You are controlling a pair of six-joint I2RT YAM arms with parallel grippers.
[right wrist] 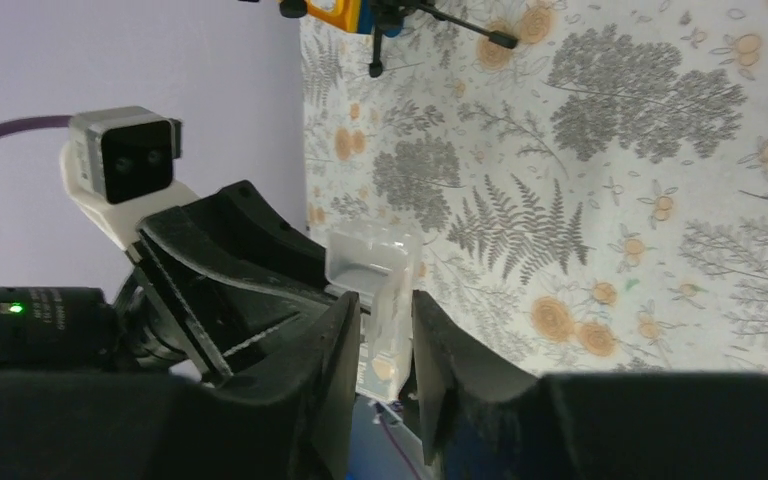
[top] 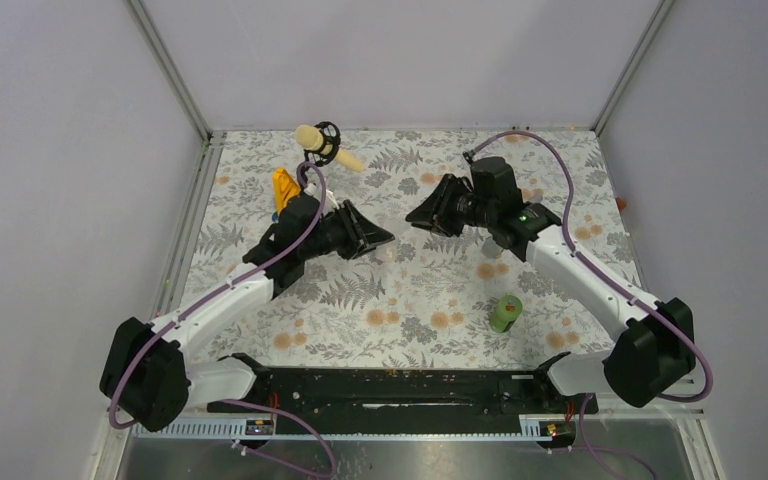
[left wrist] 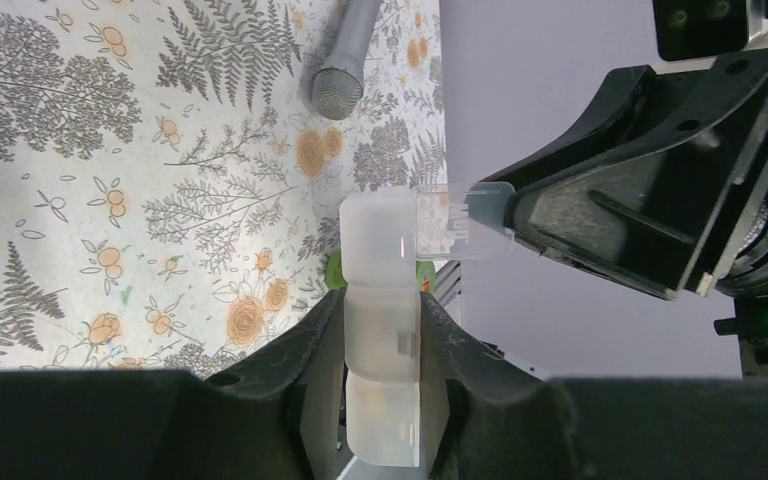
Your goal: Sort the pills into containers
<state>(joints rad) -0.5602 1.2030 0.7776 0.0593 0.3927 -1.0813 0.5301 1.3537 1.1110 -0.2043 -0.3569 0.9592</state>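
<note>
A frosted, see-through plastic pill box [left wrist: 380, 240] with several compartments hangs in the air between my two grippers. My left gripper [left wrist: 382, 300] is shut on its body. My right gripper [right wrist: 385, 300] is shut on a clear end part of the same box [right wrist: 370, 260], which shows as a clear flap [left wrist: 450, 225] in the left wrist view. From above, the left gripper [top: 385, 240] and right gripper [top: 415, 218] meet tip to tip over the middle of the mat. An orange spot, perhaps a pill [right wrist: 382, 369], shows through the plastic. I cannot make out the low clear cups.
A green screw-cap bottle [top: 505, 313] stands on the patterned mat [top: 400, 310] at the front right. A beige foam microphone on a black stand [top: 318, 140] and an orange object [top: 285, 186] sit at the back left. A grey microphone [left wrist: 345, 60] lies on the mat.
</note>
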